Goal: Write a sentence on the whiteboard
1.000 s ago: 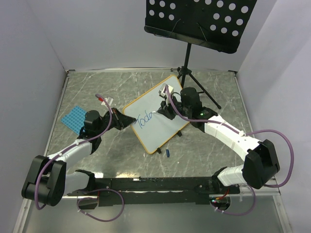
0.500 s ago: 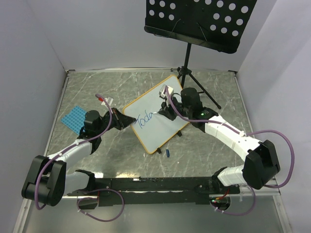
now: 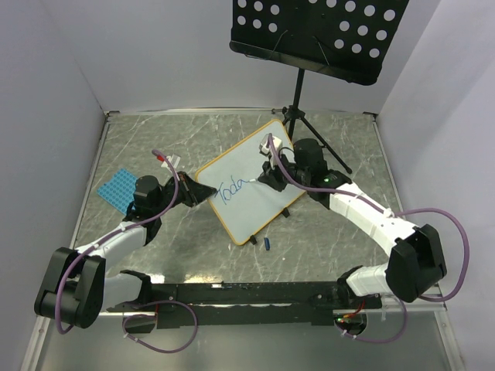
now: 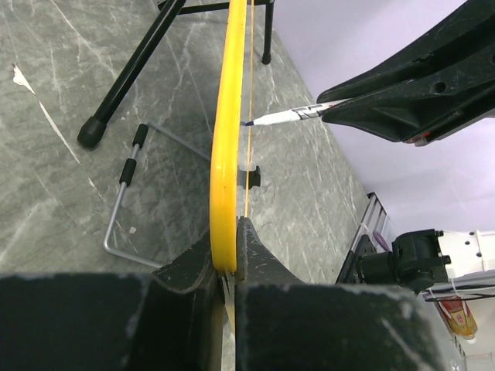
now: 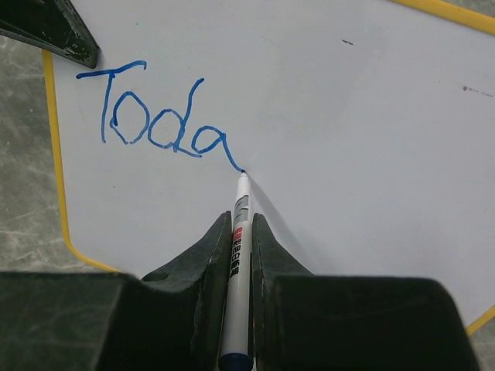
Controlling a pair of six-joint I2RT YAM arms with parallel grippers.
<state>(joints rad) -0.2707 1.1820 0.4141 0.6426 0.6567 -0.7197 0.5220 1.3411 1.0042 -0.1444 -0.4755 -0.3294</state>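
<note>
The whiteboard (image 3: 251,182), white with an orange-yellow frame, stands tilted on the table. Blue handwriting on it reads "Toda" (image 5: 158,116), also visible in the top view (image 3: 230,190). My left gripper (image 3: 203,192) is shut on the board's left edge; the left wrist view shows the yellow frame (image 4: 226,154) edge-on between its jaws. My right gripper (image 3: 263,176) is shut on a white marker (image 5: 240,255) with a blue end. The marker tip touches the board at the end of the last blue stroke. The marker also shows in the left wrist view (image 4: 290,116).
A black perforated music stand (image 3: 317,35) rises behind the board, its tripod legs (image 3: 309,131) on the table. A blue perforated mat (image 3: 117,188) lies at the left. A small blue cap (image 3: 267,243) lies in front of the board. A wire board foot (image 4: 124,193) sits behind it.
My right gripper has moved the marker rightward across the board, and the blue writing has grown by a stroke after the "a". My left arm has not moved.
</note>
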